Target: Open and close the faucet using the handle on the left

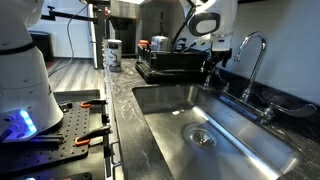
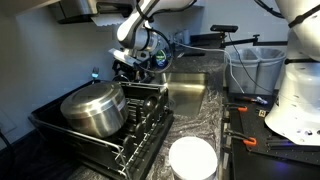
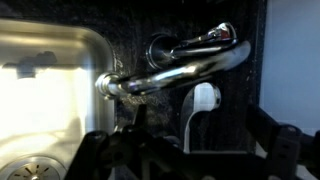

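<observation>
The faucet point(image 1: 254, 46) is a tall chrome gooseneck on the dark counter behind the steel sink point(image 1: 235, 150). In the wrist view its spout point(image 3: 180, 72) runs across the picture above the sink's corner. A short chrome lever handle point(image 3: 208, 39) on a round base lies just beyond it. My gripper point(image 1: 213, 66) hangs over the counter's far end, beside the dish rack, above the handle and apart from it. Its dark fingers point(image 3: 190, 160) show spread wide at the bottom of the wrist view with nothing between them. It also shows in an exterior view point(image 2: 135, 66).
A black dish rack point(image 2: 130, 140) holds a large steel pot point(image 2: 95, 108) right beside the gripper. A white curved lever handle stands on the counter under the wrist. A white round lid point(image 2: 192, 158) sits near the rack. The matching near handle point(image 1: 268, 112) stands by the faucet.
</observation>
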